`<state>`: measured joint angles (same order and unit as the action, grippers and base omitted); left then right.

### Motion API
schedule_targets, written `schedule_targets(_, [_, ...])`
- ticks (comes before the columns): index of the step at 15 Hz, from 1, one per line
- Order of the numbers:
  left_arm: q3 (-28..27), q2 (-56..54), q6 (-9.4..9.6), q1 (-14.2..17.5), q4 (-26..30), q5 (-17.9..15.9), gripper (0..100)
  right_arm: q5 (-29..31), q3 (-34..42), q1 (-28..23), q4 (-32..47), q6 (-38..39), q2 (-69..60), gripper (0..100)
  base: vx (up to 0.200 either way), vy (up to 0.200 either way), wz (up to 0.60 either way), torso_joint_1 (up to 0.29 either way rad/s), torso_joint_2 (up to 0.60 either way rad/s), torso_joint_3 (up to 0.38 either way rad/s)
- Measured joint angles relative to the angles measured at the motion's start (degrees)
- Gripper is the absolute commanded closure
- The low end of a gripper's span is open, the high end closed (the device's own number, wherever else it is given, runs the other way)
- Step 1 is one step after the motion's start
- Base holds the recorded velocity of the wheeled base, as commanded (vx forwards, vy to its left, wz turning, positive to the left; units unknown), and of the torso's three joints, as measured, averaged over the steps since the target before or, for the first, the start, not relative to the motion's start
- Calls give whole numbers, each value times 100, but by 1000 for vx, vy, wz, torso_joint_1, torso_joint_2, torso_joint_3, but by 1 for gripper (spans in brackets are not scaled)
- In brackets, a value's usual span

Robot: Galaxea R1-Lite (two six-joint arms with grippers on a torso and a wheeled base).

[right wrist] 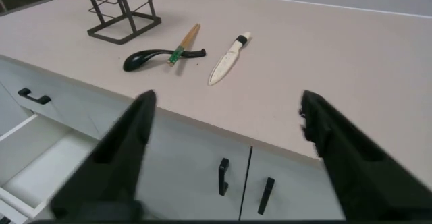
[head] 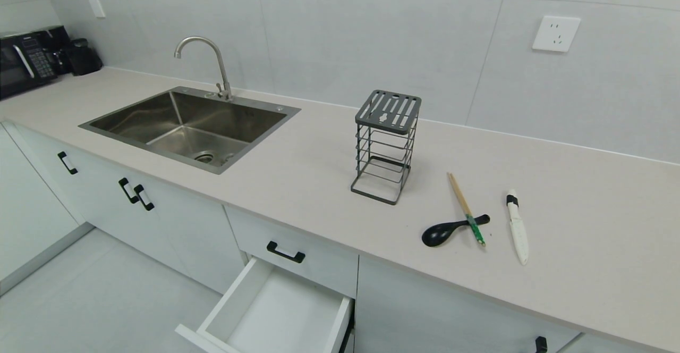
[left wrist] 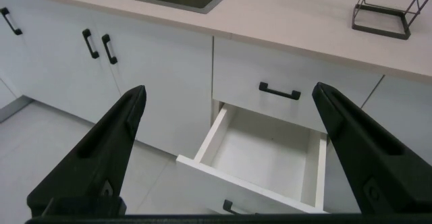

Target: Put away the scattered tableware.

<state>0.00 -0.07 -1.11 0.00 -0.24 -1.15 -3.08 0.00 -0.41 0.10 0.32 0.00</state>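
Observation:
On the counter's right part lie a black spoon (head: 449, 230) (right wrist: 145, 57), wooden chopsticks (head: 466, 208) (right wrist: 183, 43) resting across the spoon's handle, and a white knife (head: 517, 230) (right wrist: 228, 60) just right of them. A dark wire utensil rack (head: 387, 145) (right wrist: 120, 8) (left wrist: 385, 8) stands upright left of them. Below the counter a white drawer (head: 276, 316) (left wrist: 263, 156) is pulled out with nothing in it. My left gripper (left wrist: 229, 96) hangs open in front of the cabinets, above the drawer. Out in front of the counter edge, my right gripper (right wrist: 227, 99) is open, short of the utensils.
A steel sink (head: 186, 124) with a curved faucet (head: 210, 58) sits at the counter's left. A black microwave (head: 26, 58) stands at the far left end. Closed cabinet doors and a drawer with black handles (head: 286, 252) run under the counter. A wall outlet (head: 555, 33) is at the upper right.

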Motion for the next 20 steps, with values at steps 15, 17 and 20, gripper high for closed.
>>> schedule_targets(15, [0,0,38,0,2,-24,0,-561,-27,32,-1025,-48,0,0,0,0,0,0,0,0])
schedule_targets(17, [0,0,38,0,0,-33,0,-1085,-223,39,-1030,-29,52,0,0,0,0,0,0,0])
schedule_targets(20, [0,0,40,0,0,-35,0,-1911,-1013,63,-738,-24,791,0,0,0,0,0,0,0])
